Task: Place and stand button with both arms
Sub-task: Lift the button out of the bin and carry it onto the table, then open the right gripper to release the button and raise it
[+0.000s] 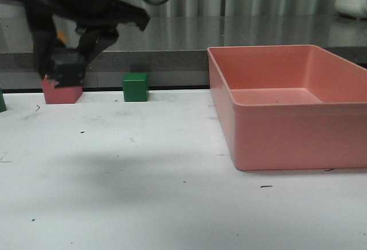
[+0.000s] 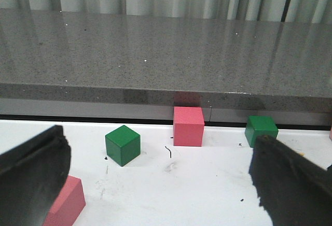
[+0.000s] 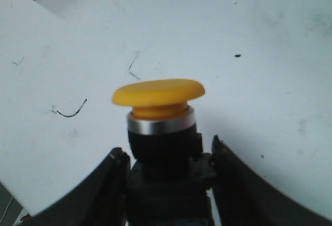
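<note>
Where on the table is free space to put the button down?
The table is bare in front of the green cube, left of the pink bin. The far left is crowded: cubes in front of the left gripper. The right gripper holds the button.

A matte black robot arm (image 1: 80, 9) carried a looping black cable above a blocky black gripper (image 1: 66, 69). In the wrist views, broad black rough-edged tapering fingers (image 2: 31, 179) and smooth dark curved fingers (image 3: 111, 189) appeared.
</note>
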